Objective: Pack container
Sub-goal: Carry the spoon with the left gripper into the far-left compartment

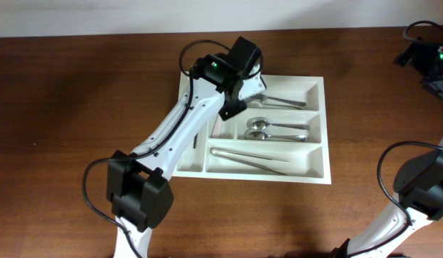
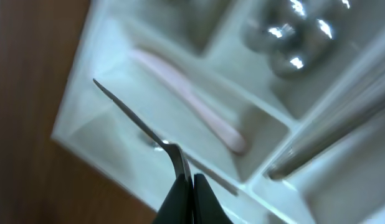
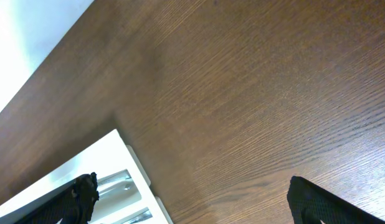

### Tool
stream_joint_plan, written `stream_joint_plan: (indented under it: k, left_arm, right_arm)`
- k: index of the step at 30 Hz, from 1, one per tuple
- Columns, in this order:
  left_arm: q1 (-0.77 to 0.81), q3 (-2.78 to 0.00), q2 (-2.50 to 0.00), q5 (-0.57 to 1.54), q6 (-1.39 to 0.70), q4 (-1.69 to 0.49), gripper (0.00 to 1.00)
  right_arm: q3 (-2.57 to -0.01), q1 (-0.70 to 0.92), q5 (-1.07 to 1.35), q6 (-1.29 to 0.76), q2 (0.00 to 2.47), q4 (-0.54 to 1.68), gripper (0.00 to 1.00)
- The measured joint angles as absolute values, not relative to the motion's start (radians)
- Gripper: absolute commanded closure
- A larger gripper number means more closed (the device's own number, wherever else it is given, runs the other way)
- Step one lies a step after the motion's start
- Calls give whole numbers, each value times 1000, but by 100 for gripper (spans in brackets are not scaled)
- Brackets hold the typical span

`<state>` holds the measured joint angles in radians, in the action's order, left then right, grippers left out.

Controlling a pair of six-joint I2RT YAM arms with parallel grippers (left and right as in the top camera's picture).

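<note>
The container (image 1: 264,176) is a white cutlery tray on the brown table. My left gripper (image 2: 192,182) is shut on a thin metal utensil (image 2: 139,124) and holds it tilted over the tray's narrow left compartments (image 2: 80,127). In the overhead view the left wrist (image 1: 232,72) covers the tray's top left part. A pale pink utensil (image 2: 192,102) lies in a narrow compartment. My right gripper (image 3: 192,186) is open and empty above bare table, beside the tray's corner (image 3: 118,146).
Two spoons (image 1: 275,130) lie in the middle wide compartment, two metal utensils in the far one, and long metal pieces (image 1: 250,158) in the near one. The right arm (image 1: 422,183) stands at the right edge, with black gear (image 1: 422,54) at the far right.
</note>
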<state>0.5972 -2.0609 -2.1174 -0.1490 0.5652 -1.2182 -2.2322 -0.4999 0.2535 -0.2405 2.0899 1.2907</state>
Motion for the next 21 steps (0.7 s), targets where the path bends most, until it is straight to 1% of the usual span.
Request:
stream_joint_plan:
  k: [4,9,15,21]
  left_arm:
    - [590,-2061,-2135,-100,656,-1282,98]
    - [562,-2061,-2136,-77,709,-1348,98]
    - [537,-2061,-2136,-80,734,-1364,98]
    - [537,-2061,-2136,-129,741,-1390,98]
  right_arm:
    - [-2232,-500,253,-240,2090,1291,1]
    - [-2232,-500,253,-239,2090,1291,1]
    - [-2232,-500,253,-240,2090,1290,1]
    - [-2232,-500,253,-240,2090,1290,1]
